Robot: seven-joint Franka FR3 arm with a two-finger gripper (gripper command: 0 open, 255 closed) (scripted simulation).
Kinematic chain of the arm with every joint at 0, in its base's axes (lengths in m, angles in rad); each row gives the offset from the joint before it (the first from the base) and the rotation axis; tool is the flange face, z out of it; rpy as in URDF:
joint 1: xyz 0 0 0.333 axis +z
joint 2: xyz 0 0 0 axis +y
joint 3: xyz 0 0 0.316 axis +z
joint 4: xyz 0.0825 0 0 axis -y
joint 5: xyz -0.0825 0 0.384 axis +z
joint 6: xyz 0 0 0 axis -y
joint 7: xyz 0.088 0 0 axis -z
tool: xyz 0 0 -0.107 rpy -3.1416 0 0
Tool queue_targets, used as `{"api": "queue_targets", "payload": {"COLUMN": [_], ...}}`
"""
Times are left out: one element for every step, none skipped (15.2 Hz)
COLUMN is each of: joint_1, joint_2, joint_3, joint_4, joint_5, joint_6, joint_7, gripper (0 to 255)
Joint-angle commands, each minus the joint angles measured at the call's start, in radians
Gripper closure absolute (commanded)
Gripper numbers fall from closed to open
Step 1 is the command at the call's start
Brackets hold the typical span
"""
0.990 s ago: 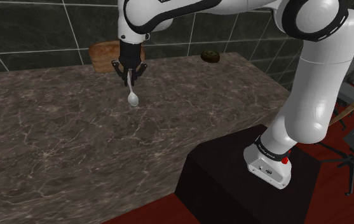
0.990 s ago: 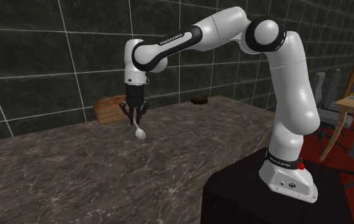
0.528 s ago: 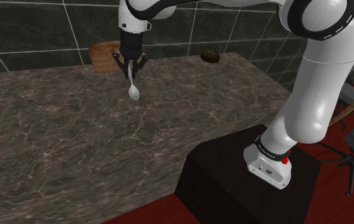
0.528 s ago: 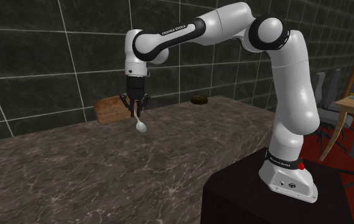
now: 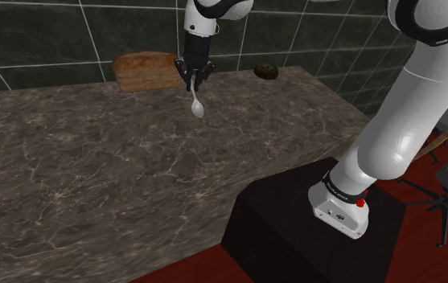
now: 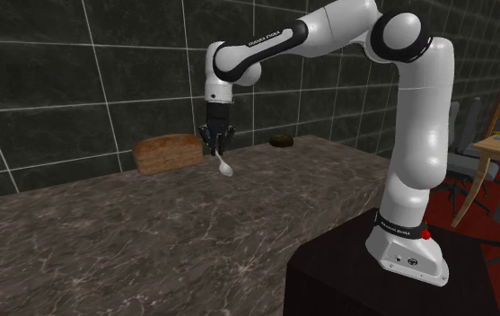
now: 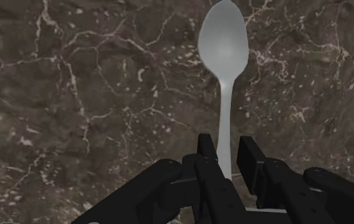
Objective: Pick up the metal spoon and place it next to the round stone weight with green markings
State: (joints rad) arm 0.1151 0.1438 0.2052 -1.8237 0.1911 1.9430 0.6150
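Pick-up done: gripper [image 5: 194, 78] clenched on spoon [image 5: 199, 107] handle, bowl hanging down, lifted off counter [image 5: 93, 169], near back edge beside loaf [image 5: 145, 71]. Left: carry to weight [image 5: 265, 71] by back corner, well apart; set spoon beside it.

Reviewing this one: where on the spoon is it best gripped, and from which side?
The thin handle's top end, from above, pinched across its narrow width. The spoon hangs bowl-down and the gripper is shut on it there; the wide rounded bowl would likely slip.
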Motion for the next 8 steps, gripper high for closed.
{"api": "queue_targets", "payload": {"joint_1": [-0.025,-0.038,-0.050,-0.062,-0.074,-0.086,-0.098,-0.110], "joint_2": [-0.039,-0.057,-0.074,-0.090,-0.105,-0.120,-0.133,-0.146], "joint_3": [-0.017,-0.026,-0.036,-0.046,-0.057,-0.068,-0.079,-0.091], "joint_4": [-0.052,-0.074,-0.094,-0.113,-0.131,-0.147,-0.163,-0.177], "joint_5": [0.010,0.014,0.017,0.020,0.022,0.023,0.024,0.024], "joint_6": [0.006,0.005,0.003,0.002,0.000,-0.003,-0.006,-0.009], "joint_7": [-0.048,-0.071,-0.095,-0.118,-0.141,-0.165,-0.188,-0.211], "gripper": [255,255,255,255,255,255,255,255]}}
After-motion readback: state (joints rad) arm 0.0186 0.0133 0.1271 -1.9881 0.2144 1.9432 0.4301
